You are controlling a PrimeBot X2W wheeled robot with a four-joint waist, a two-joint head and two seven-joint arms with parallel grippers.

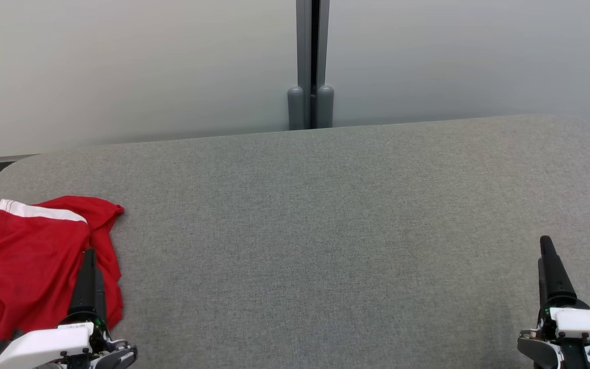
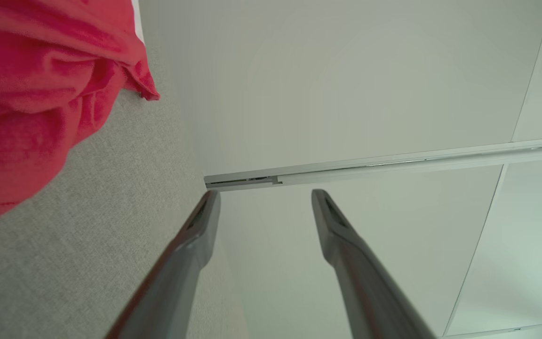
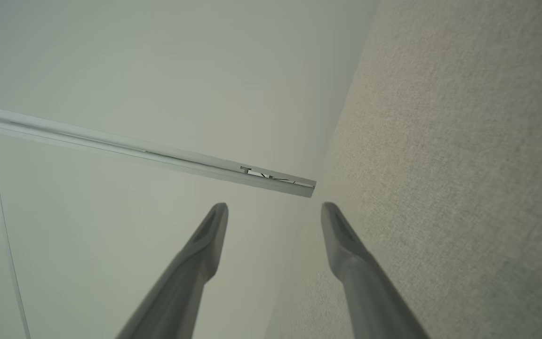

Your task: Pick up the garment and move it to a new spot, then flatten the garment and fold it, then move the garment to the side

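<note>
Entry: crumpled red cloth garment with a white band (image 1: 23, 256), unheld, lying just to the outer side of the left gripper (image 2: 265, 195).
Detail: the left gripper's two long dark fingers stand spread and empty, clear of the cloth in the wrist view. The right gripper (image 3: 274, 207) is likewise spread and empty, well apart from the garment across the bare grey woven surface (image 1: 325, 230). Nothing lies between them. Ahead of both fingertips are pale wall panels (image 1: 121, 66) and a grey upright post (image 1: 311, 61). Risks, as judged: the heap is bunched, so a pinch may catch one loose fold and let the rest trail. It also sits near the surface's rounded corner, where a drag could pull it over the edge.
</note>
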